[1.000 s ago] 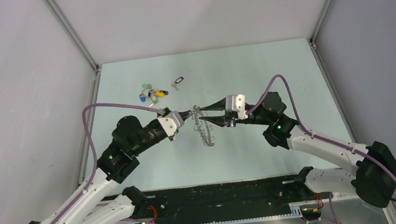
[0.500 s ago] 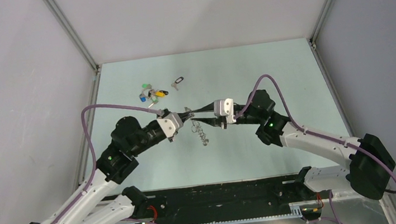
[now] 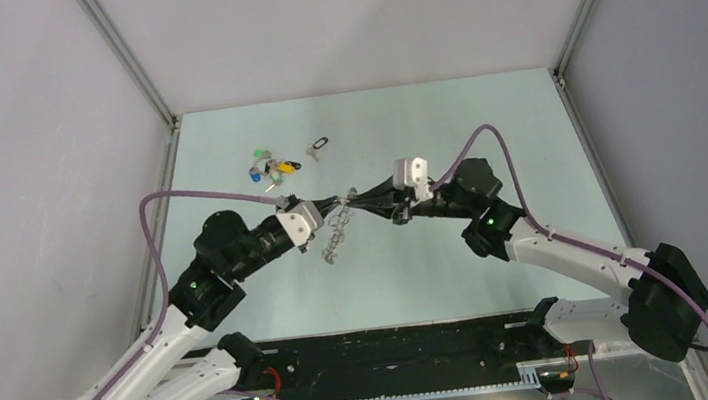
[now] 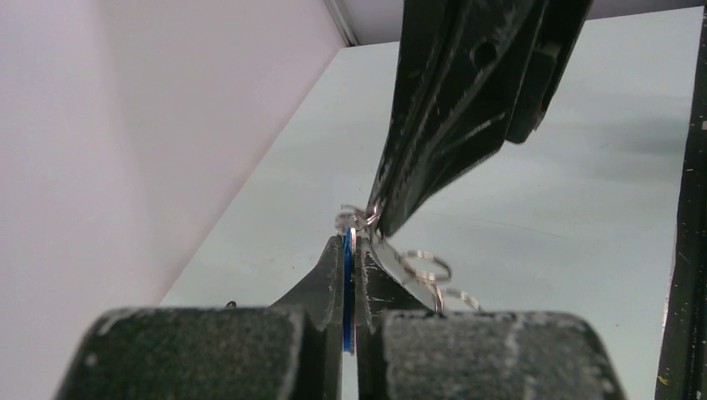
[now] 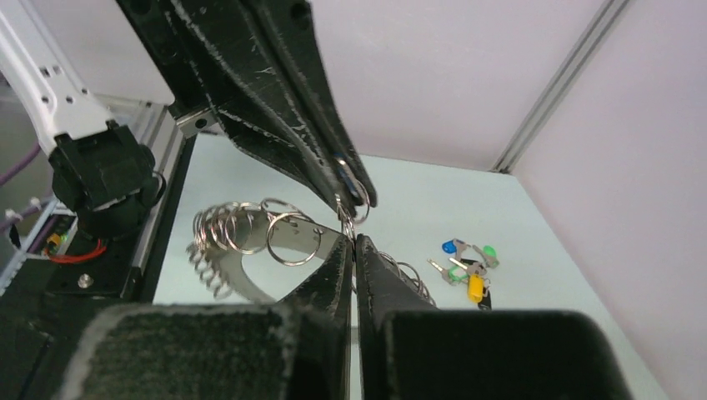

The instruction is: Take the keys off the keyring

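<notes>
The keyring (image 3: 334,234) hangs above the table between my two grippers as a bunch of grey metal rings (image 5: 242,229) on a flat curved strip with a fringe of small wire rings. My left gripper (image 3: 338,204) is shut on a thin blue tab (image 4: 348,275) at the top of the bunch. Tip to tip with it, my right gripper (image 3: 355,200) is shut, with a small ring (image 5: 345,218) pinched at its fingertips. In the left wrist view the right gripper's fingers (image 4: 442,108) come down from above and meet the left gripper (image 4: 350,237).
A heap of loose keys with blue, green and yellow heads (image 3: 271,167) lies at the back left of the table, also in the right wrist view (image 5: 468,265). A single black-looped key (image 3: 317,148) lies beside it. Walls stand close on both sides.
My right gripper has gone from open to shut at the top of the bunch. The hanging bunch has swung left, under the left gripper. The left gripper stayed shut.
</notes>
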Controlling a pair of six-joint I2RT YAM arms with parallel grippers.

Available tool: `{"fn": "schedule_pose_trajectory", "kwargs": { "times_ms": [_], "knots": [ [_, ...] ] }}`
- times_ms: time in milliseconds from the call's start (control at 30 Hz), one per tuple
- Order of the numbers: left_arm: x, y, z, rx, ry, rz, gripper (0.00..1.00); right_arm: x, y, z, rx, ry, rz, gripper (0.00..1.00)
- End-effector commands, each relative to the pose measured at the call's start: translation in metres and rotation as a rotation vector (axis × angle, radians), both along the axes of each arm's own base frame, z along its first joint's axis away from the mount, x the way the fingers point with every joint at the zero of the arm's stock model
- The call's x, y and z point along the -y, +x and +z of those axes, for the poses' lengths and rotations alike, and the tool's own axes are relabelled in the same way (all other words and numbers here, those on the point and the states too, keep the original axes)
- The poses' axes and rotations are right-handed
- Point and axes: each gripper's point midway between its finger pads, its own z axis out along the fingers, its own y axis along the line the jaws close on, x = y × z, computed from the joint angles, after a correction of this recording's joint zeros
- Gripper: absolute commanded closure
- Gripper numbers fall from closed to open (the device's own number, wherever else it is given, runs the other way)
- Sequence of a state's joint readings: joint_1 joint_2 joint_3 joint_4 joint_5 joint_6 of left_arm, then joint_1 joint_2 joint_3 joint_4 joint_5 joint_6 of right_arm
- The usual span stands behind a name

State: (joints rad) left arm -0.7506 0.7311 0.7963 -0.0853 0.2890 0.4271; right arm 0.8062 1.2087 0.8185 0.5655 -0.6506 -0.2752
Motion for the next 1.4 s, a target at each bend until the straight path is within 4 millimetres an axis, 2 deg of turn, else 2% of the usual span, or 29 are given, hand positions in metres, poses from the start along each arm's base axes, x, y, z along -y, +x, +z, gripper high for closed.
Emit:
{"fn": "schedule_pose_trajectory", "kwargs": {
  "times_ms": [0, 200, 233, 367, 533, 700, 900, 1033, 1100, 1167, 1200, 1233, 1267, 1300, 1367],
  "knots": [
    [-0.006, 0.005, 0.014, 0.054, -0.039, 0.04, 1.0, 0.024, -0.009, 0.054, -0.051, 0.211, 0.028, 1.0],
    [-0.004, 0.005, 0.012, 0.045, -0.037, 0.034, 1.0, 0.042, -0.005, 0.077, -0.17, 0.404, 0.035, 1.0],
    [-0.003, 0.005, 0.011, 0.041, -0.035, 0.03, 1.0, 0.041, -0.002, 0.076, -0.221, 0.429, 0.038, 1.0],
    [0.001, 0.004, 0.009, 0.032, -0.033, 0.014, 1.0, 0.039, -0.008, 0.083, -0.247, 0.525, 0.098, 1.0],
    [0.004, 0.004, 0.009, 0.021, -0.031, 0.001, 1.0, 0.02, -0.008, 0.074, -0.269, 0.508, 0.09, 1.0],
    [0.009, 0.003, 0.004, 0.006, -0.022, -0.023, 1.0, 0.021, -0.004, 0.077, -0.257, 0.519, 0.061, 1.0],
    [0.02, 0.003, -0.013, -0.05, 0.03, -0.05, 1.0, 0.019, 0.0, 0.086, -0.207, 0.526, 0.038, 1.0],
    [0.026, 0.004, -0.031, -0.046, 0.087, -0.035, 1.0, 0.033, 0.011, 0.1, -0.159, 0.577, -0.028, 1.0],
    [0.025, 0.01, -0.034, -0.067, 0.088, 0.01, 1.0, 0.044, 0.019, 0.106, -0.154, 0.597, -0.069, 1.0],
    [0.018, 0.023, -0.034, -0.073, 0.074, 0.093, 1.0, 0.059, 0.029, 0.108, -0.156, 0.626, -0.137, 1.0],
    [0.01, 0.035, -0.035, -0.08, 0.069, 0.166, 1.0, 0.064, 0.034, 0.102, -0.156, 0.623, -0.173, 1.0],
    [0.007, 0.041, -0.037, -0.099, 0.052, 0.197, 1.0, 0.077, 0.04, 0.107, -0.135, 0.648, -0.232, 1.0],
    [0.001, 0.049, -0.038, -0.114, 0.041, 0.229, 1.0, 0.082, 0.045, 0.098, -0.147, 0.632, -0.267, 1.0],
    [0.001, 0.054, -0.038, -0.136, 0.011, 0.24, 1.0, 0.095, 0.05, 0.101, -0.128, 0.646, -0.316, 1.0],
    [-0.001, 0.064, -0.039, -0.162, -0.018, 0.257, 1.0, 0.112, 0.058, 0.095, -0.13, 0.645, -0.386, 1.0]
  ]
}}
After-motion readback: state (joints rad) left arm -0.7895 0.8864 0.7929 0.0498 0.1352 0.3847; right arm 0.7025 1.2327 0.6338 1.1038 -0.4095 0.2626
